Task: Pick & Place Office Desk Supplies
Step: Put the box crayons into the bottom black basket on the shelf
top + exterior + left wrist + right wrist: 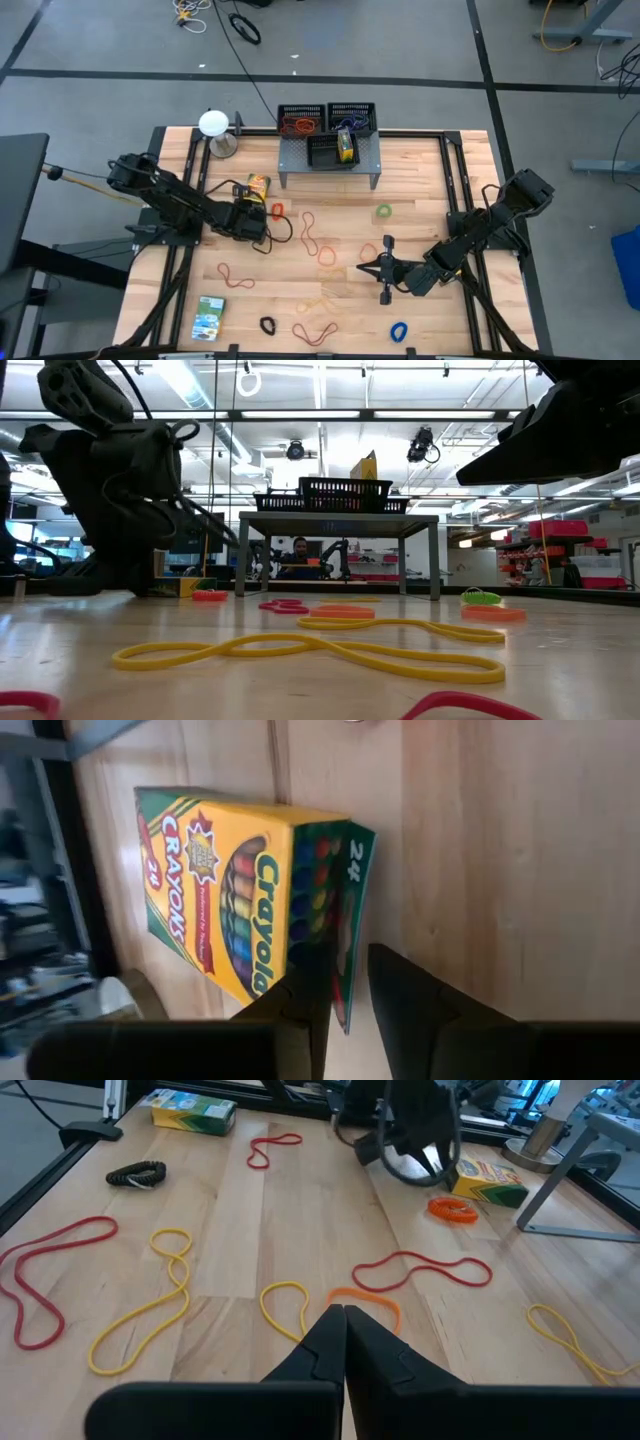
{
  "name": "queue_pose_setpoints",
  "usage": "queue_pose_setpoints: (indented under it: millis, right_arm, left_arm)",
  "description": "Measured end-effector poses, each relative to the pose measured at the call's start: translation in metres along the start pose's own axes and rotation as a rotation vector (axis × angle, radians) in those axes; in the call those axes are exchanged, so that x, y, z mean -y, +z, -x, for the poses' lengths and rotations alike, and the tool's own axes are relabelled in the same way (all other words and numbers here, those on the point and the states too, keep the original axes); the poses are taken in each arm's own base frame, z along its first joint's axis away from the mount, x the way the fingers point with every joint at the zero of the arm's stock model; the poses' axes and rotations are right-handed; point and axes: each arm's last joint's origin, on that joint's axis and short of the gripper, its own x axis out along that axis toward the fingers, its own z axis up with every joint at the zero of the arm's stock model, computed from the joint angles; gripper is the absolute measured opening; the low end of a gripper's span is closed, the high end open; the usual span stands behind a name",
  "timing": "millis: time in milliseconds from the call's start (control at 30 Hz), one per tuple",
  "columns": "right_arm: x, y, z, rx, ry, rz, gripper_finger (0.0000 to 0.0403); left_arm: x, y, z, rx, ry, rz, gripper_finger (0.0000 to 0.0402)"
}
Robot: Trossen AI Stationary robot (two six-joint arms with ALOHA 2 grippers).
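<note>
- High view: the left gripper (262, 213) is being held by the crayon box (258, 185), near the desk's left half just before the grey shelf (330, 158). The right gripper (385, 268) is being hung low over the desk's middle-right. Mesh trays (327, 121) on the shelf are already being filled with bands and one box (346, 146). Many rubber bands (318, 236) and a green-white box (209, 319) near the front-left corner are still being left on the desk (420, 180), so the task is judged partly done.
- Low view: a yellow band (320, 651) is being shown in front, and the trays (345, 488) are being seen on the shelf (338, 516) behind.
- Left wrist view: the fingers (300, 990) are being held apart about the open flap of the Crayola box (240, 900); a firm clamp cannot be confirmed.
- Right wrist view: the fingertips (335, 1342) are being pressed together, empty, just over an orange band (375, 1300).
</note>
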Motion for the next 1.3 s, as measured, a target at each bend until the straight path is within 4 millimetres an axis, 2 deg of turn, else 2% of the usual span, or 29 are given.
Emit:
queue_pose_setpoints:
  millis: [133, 267, 433, 600, 900, 1167, 1300]
  right_arm:
    - [0.000, 0.000, 0.000, 0.000, 0.000, 0.001, 0.0006]
    - [0.000, 0.000, 0.000, -0.001, 0.000, 0.001, 0.0006]
    - [0.000, 0.000, 0.000, -0.001, 0.000, 0.001, 0.0006]
    - [0.000, 0.000, 0.000, -0.001, 0.000, 0.001, 0.0006]
    - [0.000, 0.000, 0.000, -0.002, 0.000, 0.001, 0.0006]
    - [0.000, 0.000, 0.000, -0.003, -0.001, 0.002, 0.0006]
    - [0.000, 0.000, 0.000, -0.003, 0.000, 0.002, 0.0006]
  left_arm:
    - [0.003, 0.002, -0.003, -0.002, 0.037, 0.002, 0.0060]
    - [0.002, 0.002, -0.002, -0.005, 0.013, 0.009, 0.0012]
    - [-0.006, 0.009, 0.008, -0.027, -0.013, 0.013, 0.0006]
    - [-0.021, 0.025, 0.033, -0.019, -0.014, 0.035, 0.0005]
    - [-0.060, 0.058, 0.083, 0.066, -0.128, 0.265, 0.0004]
    - [-0.094, 0.077, 0.123, 0.101, -0.197, 0.396, 0.0003]
    - [-0.104, 0.085, 0.137, 0.136, -0.281, 0.497, 0.0003]
